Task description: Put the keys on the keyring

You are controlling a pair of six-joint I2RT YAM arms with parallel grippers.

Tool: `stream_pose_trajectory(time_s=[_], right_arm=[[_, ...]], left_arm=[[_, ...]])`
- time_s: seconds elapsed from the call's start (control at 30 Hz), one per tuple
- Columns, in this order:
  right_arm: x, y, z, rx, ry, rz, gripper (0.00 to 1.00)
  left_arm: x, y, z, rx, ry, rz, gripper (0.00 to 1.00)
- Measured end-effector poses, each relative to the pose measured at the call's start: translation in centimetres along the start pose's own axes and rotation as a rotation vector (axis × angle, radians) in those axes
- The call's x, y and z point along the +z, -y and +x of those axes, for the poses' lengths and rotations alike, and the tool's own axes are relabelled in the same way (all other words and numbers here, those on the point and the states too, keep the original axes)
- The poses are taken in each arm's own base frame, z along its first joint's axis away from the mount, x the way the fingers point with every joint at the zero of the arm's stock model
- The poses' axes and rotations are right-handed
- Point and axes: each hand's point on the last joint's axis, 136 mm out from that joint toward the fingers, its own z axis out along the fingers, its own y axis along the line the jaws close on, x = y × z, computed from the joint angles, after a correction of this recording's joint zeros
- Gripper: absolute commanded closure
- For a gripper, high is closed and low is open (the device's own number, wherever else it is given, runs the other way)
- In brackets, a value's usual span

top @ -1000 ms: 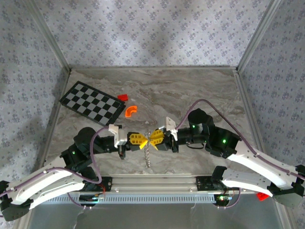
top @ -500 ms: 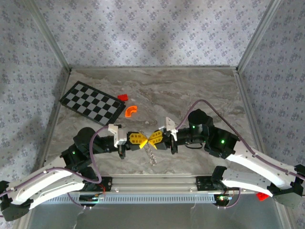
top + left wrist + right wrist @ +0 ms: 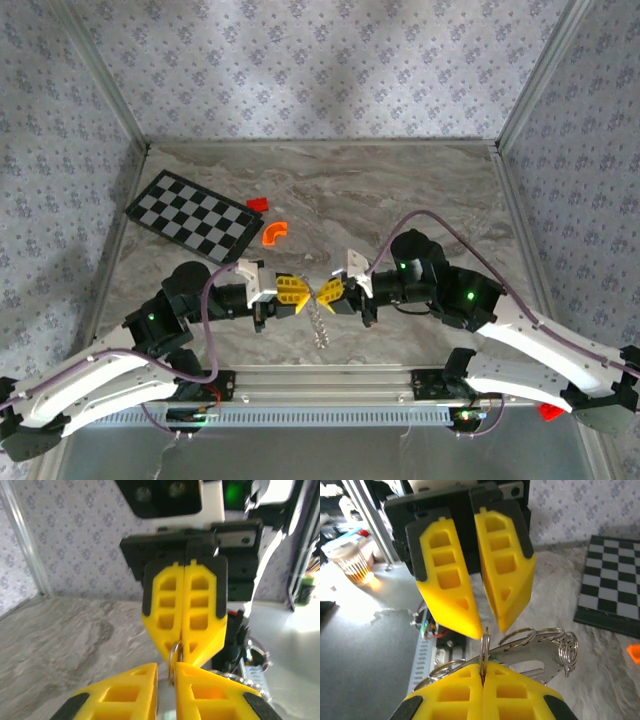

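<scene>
My left gripper [image 3: 489, 629] has backed off with fingers spread, my right gripper [image 3: 482, 672] pinches the keyring [image 3: 485, 645]; mid-handover, I'd regrasp it next.

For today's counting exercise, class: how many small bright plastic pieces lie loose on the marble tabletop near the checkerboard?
2. A red block sits at the checkerboard's right corner; an orange curved piece lies nearer the arms, apart from it. More could be hidden under the arms.

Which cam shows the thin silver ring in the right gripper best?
Right wrist: the thin silvery metal ring stands edge-on, close and sharp, pinched in the shut right gripper. Left wrist catches a blurred sliver of its arc at that gripper's tips. Top external gives a tiny silvery dangle, ring indistinct.
</scene>
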Motion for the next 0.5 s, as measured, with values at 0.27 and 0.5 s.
stream_pose_trajectory(time_s=[0.27,0.5], right_arm=[[-1.1,0.6,-0.2,-0.041,-0.140,0.045,1.00],[-0.6,0.5,1.7,-0.046,-0.280,0.024,1.00]], left_arm=[[-0.5,-0.3,1.1,-0.020,-0.107,-0.025,0.76],[0.5,-0.2,1.6,-0.041,-0.154,0.006,0.75]])
